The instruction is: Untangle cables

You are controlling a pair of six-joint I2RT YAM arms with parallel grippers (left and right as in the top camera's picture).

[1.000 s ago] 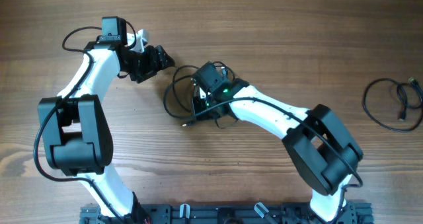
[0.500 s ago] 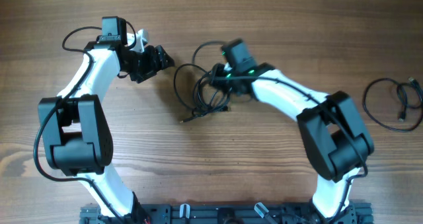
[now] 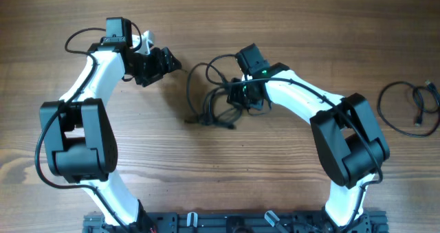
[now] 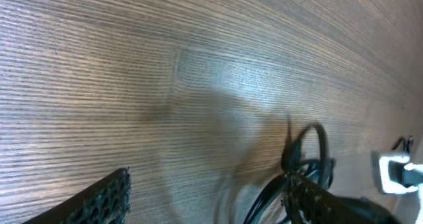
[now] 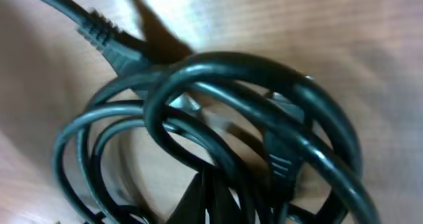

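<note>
the worktop (image 3: pixel 275 13) is brown wood. a bunch of thin black cables (image 3: pixel 214 104) sits near the middle of it, all looped over each other in a messy knot.

the right gripper (image 3: pixel 240 97) is down in this bunch, at its right side. its two fingers are pressed close together. in the right wrist view the cords curl round and round just at its tips, with a plug end sticking up at the top left. it looks like the gripper is pinching the cables, but the exact spot is hidden under the loops.

the left gripper (image 3: pixel 167 60) is up and to the left of the bunch, near it but not touching it. its fingers are spread wide and nothing is between them. in the left wrist view the bunch shows past its right finger.

one loose cord (image 3: pixel 418 109) lies far off by the right edge of the worktop, in a round loop of its own, well apart from both arms.
</note>
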